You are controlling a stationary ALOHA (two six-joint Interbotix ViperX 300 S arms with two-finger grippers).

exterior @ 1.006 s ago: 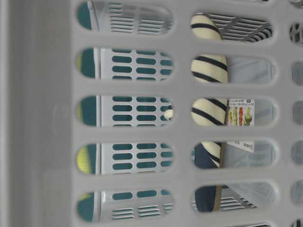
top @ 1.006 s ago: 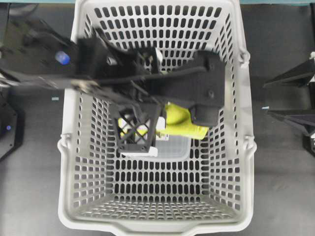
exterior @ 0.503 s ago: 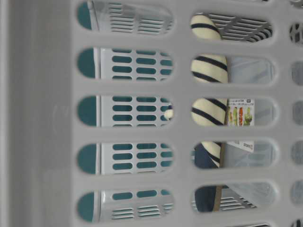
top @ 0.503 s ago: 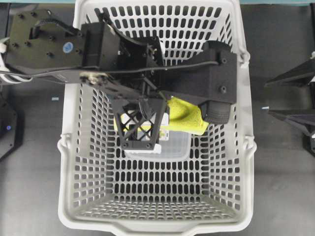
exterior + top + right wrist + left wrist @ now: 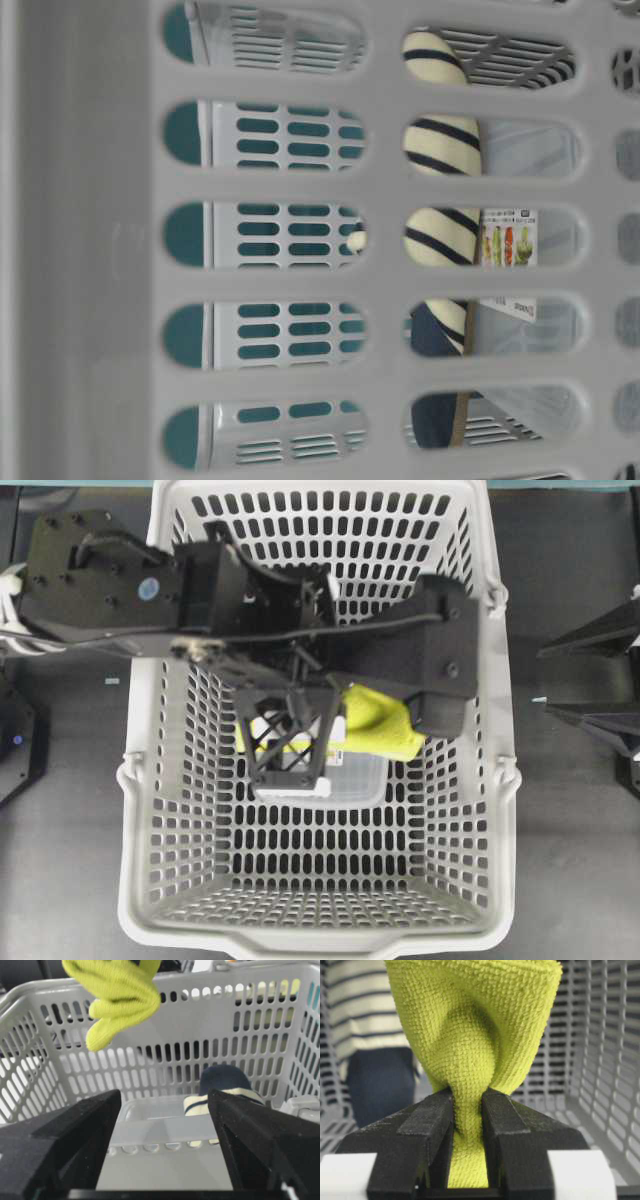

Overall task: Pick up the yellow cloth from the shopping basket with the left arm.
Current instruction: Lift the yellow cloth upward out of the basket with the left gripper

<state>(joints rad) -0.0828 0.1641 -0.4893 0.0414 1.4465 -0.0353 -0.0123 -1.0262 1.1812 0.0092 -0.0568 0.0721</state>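
Dark tabletop, shopping basket (image 5: 480, 780); left claw (image 5: 467, 1125) pinching yellow cloth (image 5: 475, 1035); right claw (image 5: 162, 1160) wide, empty; label unreadable.

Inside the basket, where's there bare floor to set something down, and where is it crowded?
The shopping basket floor is bare along the near wall, below the clear container. The middle is crowded: left gripper holding the yellow cloth hangs there, with the striped slipper beside the container.

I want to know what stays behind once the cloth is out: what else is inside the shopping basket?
Inside the shopping basket lie a striped slipper and a clear plastic container. The left arm covers much of the floor from above, so anything beneath it stays hidden.
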